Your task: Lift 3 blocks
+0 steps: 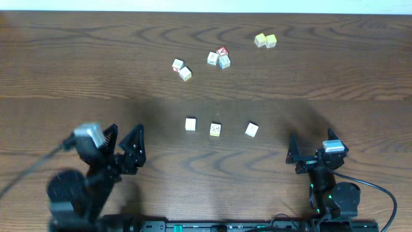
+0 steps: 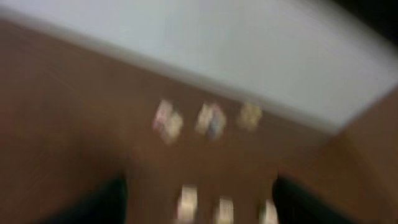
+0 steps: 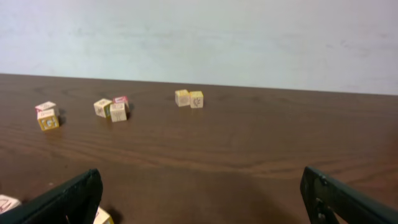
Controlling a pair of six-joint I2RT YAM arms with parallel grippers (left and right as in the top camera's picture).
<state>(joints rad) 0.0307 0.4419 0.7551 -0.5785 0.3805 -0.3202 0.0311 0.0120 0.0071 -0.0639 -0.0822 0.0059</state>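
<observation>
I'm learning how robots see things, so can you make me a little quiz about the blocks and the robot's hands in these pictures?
1. True or false: the left gripper and the right gripper are both open.
2. How many blocks lie in the row closest to the grippers?
3. The red-topped block sits: A) in that closest row, B) in the far cluster of three, C) between the left gripper's fingers.
Key: 1 true; 2 three; 3 B.
</observation>
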